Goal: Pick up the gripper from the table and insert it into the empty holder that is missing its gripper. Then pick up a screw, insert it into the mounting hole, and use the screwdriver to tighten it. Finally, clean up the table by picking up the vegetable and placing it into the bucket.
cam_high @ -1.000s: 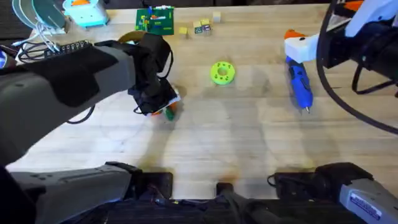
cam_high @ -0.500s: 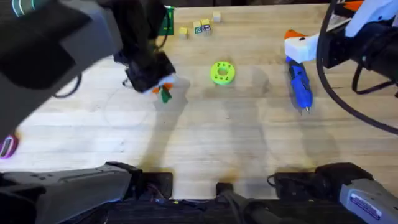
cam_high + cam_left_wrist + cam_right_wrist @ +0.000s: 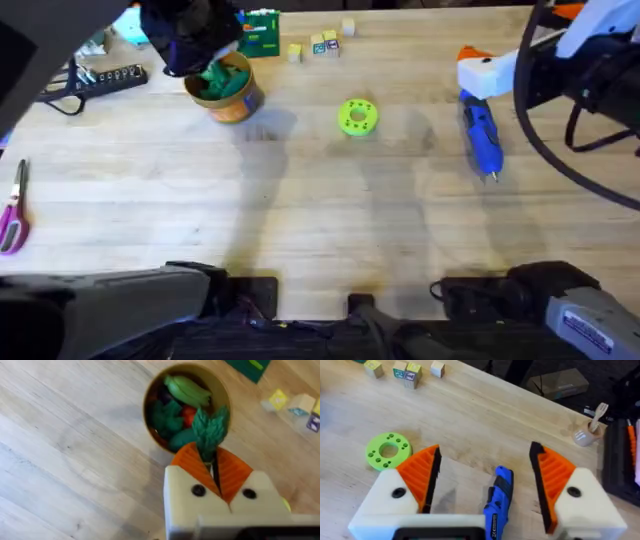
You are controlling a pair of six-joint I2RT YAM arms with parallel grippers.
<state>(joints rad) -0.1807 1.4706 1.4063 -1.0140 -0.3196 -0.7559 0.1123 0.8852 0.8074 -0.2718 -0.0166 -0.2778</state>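
Observation:
My left gripper is shut on the vegetable, dark green with a leafy end, and holds it just above the bucket. The tan-orange bucket stands at the table's back left with several toy vegetables inside, partly under the dark left arm. My right gripper hangs open over the blue screwdriver, which lies on the table at the right. Orange ribbed pads sit in both of its white holders. The screw is out of view.
A bright green round disc lies mid-table. Small blocks and a green board sit at the back edge. A power strip is at back left, and scissors lie at the left edge.
My left arm has lifted the vegetable off the table and carried it back and left to above the bucket. The right arm and screwdriver have not moved.

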